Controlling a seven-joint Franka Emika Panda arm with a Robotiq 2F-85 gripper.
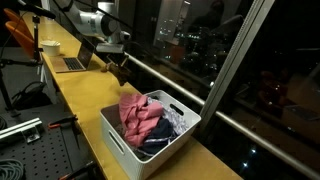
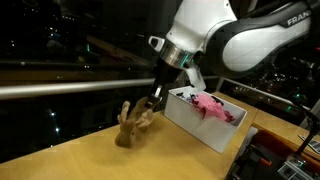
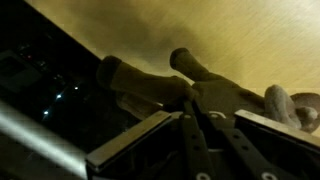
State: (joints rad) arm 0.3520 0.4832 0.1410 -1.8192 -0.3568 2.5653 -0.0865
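One pair of jaws, drawn almost fully together, pinching the body of the brown plush toy. The toy hangs directly below the jaws, just off the wooden surface.

Wrist view: the fingers converge on the plush, and two stubby limbs run out beyond the fingertips, side by side. The toy's long axis looks roughly upright, leaning a little toward the jaws, limbs pointing up. The light is dim, so the lean is only likely.

The arm comes down from above, its white forearm slanting steeply and the wrist bent so the jaws point down onto the toy.

A white basket stands on the same surface, to one side of the jaws and apart from the toy. It holds a pink cloth and a dark cloth. Farther off beyond the jaws, in an exterior view: an open laptop and a cup. A window rail runs behind the jaws.
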